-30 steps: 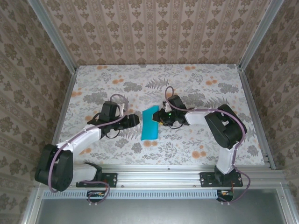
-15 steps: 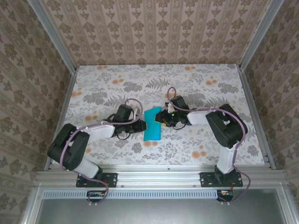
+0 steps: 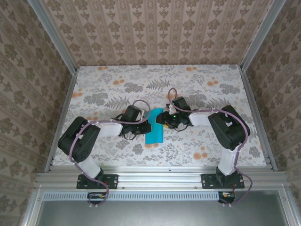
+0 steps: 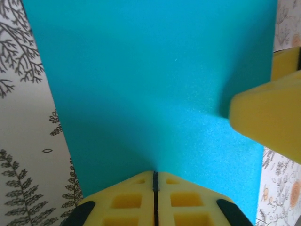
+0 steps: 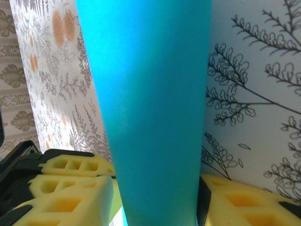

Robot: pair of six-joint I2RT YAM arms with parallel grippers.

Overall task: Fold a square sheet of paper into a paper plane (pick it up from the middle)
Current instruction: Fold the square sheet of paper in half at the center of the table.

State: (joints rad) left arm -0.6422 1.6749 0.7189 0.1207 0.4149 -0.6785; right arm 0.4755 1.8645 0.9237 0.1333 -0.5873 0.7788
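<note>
The square sheet of paper (image 3: 154, 126), teal-blue and folded into a narrow strip, lies mid-table between both grippers. My left gripper (image 3: 145, 126) comes at it from the left. In the left wrist view its yellow fingers (image 4: 127, 197) are pressed together, and the left gripper (image 4: 155, 173) is shut on top of the sheet. My right gripper (image 3: 164, 120) sits at the sheet's right side. It is open (image 5: 157, 202), its fingers (image 5: 70, 202) standing apart on either side of the paper strip (image 5: 150, 103). One right finger (image 4: 268, 117) shows in the left wrist view.
The floral tablecloth (image 3: 202, 89) covers the table, with bare room behind and in front of the grippers. Wallpapered walls and a metal frame (image 3: 254, 108) enclose the sides. A rail (image 3: 160, 176) runs along the near edge.
My left arm has swung right to the paper, and its jaws have gone from open to shut on top of the sheet. The right jaws have widened around the strip.
</note>
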